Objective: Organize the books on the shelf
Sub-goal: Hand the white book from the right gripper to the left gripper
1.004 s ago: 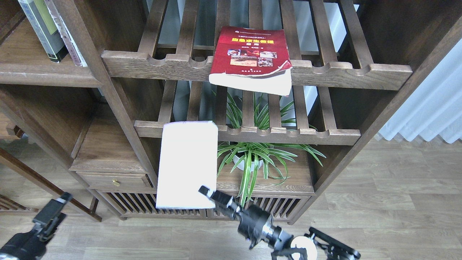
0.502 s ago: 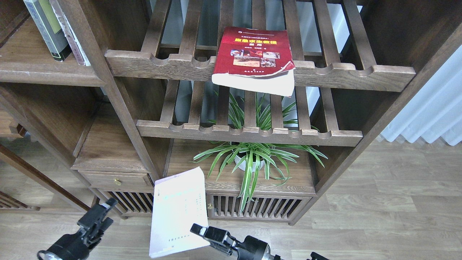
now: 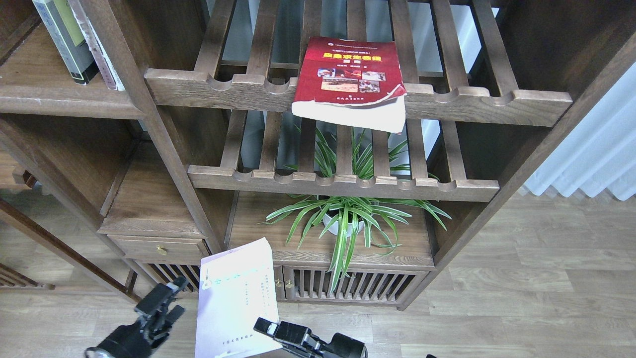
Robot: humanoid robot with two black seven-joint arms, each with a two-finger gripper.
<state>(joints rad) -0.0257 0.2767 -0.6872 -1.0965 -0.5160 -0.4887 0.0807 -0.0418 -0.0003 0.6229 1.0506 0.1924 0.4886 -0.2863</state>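
The thick red book (image 3: pixel 348 74) lies flat on the upper slatted rack, its curled corner hanging over the front rail. My right gripper (image 3: pixel 267 329), at the bottom centre, is shut on the lower right corner of the thin pale lavender-white book (image 3: pixel 233 298) and holds it tilted in the air in front of the low cabinet. My left gripper (image 3: pixel 175 298) is open just left of that book's left edge, apart from it. The black-edged book with a light-green panel (image 3: pixel 62 37) stands on the solid plank shelf (image 3: pixel 59 102) at the top left.
Another thin book (image 3: pixel 97 49) leans beside the black-edged one. A spider plant in a white pot (image 3: pixel 348 219) stands on the low cabinet under the lower slatted rack (image 3: pixel 343 184). A small drawer (image 3: pixel 159 247) sits at the left; a white curtain (image 3: pixel 591 154) hangs at the right.
My right gripper has carried the lavender-white book down and left, off the lower rack's front. My left gripper has moved right and slightly down, close to the book's left edge.
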